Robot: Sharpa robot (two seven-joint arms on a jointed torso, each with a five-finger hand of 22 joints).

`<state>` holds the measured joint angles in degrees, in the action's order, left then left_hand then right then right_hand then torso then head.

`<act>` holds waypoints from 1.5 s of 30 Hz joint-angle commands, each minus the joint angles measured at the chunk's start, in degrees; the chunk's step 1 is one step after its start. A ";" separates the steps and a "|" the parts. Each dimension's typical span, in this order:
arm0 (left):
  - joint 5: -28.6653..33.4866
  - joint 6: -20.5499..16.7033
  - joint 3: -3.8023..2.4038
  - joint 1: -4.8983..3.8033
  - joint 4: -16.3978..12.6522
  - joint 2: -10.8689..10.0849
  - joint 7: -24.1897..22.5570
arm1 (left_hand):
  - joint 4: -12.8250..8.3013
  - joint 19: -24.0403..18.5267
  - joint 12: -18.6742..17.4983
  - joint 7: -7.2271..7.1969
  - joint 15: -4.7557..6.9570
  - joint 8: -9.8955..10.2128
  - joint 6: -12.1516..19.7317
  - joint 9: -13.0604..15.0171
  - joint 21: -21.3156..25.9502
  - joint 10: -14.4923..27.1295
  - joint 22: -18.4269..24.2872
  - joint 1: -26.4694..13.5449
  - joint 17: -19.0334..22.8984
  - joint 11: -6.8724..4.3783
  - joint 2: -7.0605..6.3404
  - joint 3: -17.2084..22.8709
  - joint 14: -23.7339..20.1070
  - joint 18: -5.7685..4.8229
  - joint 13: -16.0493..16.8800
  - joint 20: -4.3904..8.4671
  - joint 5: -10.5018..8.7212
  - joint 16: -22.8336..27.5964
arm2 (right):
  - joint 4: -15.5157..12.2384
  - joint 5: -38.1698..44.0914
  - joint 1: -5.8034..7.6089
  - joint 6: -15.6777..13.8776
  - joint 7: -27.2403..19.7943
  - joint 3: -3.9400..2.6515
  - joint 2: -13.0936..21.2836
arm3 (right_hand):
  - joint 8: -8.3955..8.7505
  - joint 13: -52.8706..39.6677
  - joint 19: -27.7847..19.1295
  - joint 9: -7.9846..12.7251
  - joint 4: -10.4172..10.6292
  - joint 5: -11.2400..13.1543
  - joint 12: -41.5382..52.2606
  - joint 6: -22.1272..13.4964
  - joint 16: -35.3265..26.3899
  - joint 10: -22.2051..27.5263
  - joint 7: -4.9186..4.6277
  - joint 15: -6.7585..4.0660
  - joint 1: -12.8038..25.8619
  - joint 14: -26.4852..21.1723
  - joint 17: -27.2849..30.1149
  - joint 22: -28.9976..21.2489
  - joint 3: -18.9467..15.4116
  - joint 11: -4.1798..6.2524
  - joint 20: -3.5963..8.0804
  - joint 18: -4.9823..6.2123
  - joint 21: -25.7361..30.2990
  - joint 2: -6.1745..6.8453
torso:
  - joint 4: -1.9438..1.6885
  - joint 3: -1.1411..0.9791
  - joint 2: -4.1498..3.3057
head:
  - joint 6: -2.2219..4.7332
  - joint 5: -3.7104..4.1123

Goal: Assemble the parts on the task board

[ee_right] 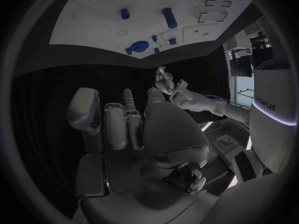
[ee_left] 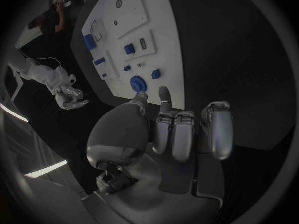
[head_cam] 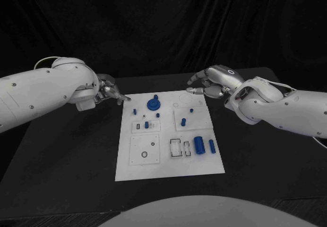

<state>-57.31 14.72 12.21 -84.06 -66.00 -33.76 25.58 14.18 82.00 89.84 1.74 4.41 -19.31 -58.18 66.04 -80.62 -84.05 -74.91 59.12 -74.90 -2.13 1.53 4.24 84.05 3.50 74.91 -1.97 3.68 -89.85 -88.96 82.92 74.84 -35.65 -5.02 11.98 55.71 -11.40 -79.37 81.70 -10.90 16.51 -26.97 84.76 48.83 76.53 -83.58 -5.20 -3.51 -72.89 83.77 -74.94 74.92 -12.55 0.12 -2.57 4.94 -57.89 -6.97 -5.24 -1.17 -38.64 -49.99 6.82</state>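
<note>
The white task board lies in the middle of the black table. On it are a round blue knob near the far edge, small blue pegs in the middle, and a thick blue cylinder beside a thinner one to the right. My left hand hovers at the board's far left corner, fingers loosely bent, holding nothing. My right hand hovers at the far right corner, also holding nothing. The left wrist view shows my left hand just short of the knob. The right wrist view shows my right hand before the board.
Black table surrounds the board, with free room on both sides and in front. Rectangular outlined slots sit left of the thick cylinder, and an oval hole lies in the near left panel.
</note>
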 commanded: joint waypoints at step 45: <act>0.03 3.10 -0.08 4.69 8.73 7.01 -3.21 | 0.68 -1.43 0.16 0.74 -0.63 1.99 1.65 0.57 1.32 -5.95 -5.28 1.37 -15.10 0.89 0.75 -1.96 5.95 -0.01 15.09 -0.64 -0.25 -0.15 | -0.05 -0.06 -0.16 0.64 0.77 -0.05 -0.20 | 0.40 -4.72 -0.57 0.12 -0.05 -0.39 -0.02 0.23 -0.34 -1.39 -0.03 -0.25 -0.59 2.69 -3.72 7.43 -0.37 0.09 0.00 0.77 0.38 -0.05 | 0.14 0.17 0.04 | -0.01 0.27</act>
<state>-57.32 17.10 12.18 -79.47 -57.40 -26.92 23.05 15.15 80.98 89.84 2.46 4.19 -17.54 -56.91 66.52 -79.62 -84.03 -74.91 59.97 -74.95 -1.73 2.39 2.32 83.84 3.50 74.91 -2.58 3.17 -89.85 -88.94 82.80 74.80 -35.26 -5.03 11.97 55.52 -11.19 -79.37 81.70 -10.87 16.51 -26.97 84.99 48.82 76.53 -83.58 -5.20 -3.49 -72.82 83.76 -74.93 74.90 -12.55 0.11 -2.57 4.94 -57.89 -6.90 -5.13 -0.98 -38.59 -49.99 7.03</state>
